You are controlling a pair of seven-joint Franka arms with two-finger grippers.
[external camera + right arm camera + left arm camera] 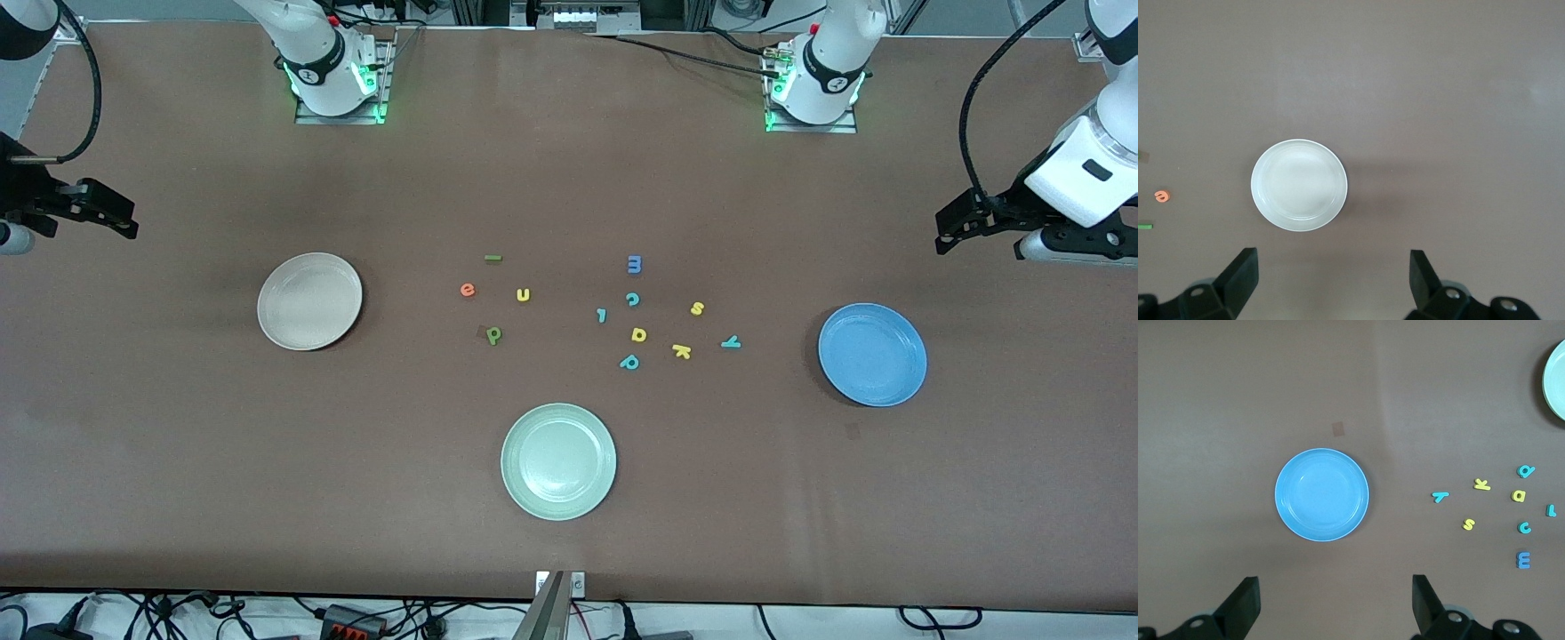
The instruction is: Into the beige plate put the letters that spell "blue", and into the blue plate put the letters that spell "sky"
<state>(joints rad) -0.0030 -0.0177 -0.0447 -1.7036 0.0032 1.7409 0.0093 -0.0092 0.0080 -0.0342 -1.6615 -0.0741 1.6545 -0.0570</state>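
**Letters lie loose, both claws spread wide**

The right gripper [120, 222] hangs open over bare table near the beige plate [276, 329]. Mid-table: "blue" letters [495, 298], then "sky" letters [702, 333]. The blue plate [907, 382] sits near the left gripper [947, 233], likewise open, holding nothing.

Brown table [178, 462] carries three plates [558, 461], scattered letters [638, 335].

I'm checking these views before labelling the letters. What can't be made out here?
- Right wrist view: only the orange e and two green bits cut by the frame edge show; the other letters lie out of frame.
- Left wrist view: the pale green plate is cut by the edge; not all of the "blue" letters show.
- Front view: the dark green letter reads as p or b; a brownish patch beside it is too small to name.
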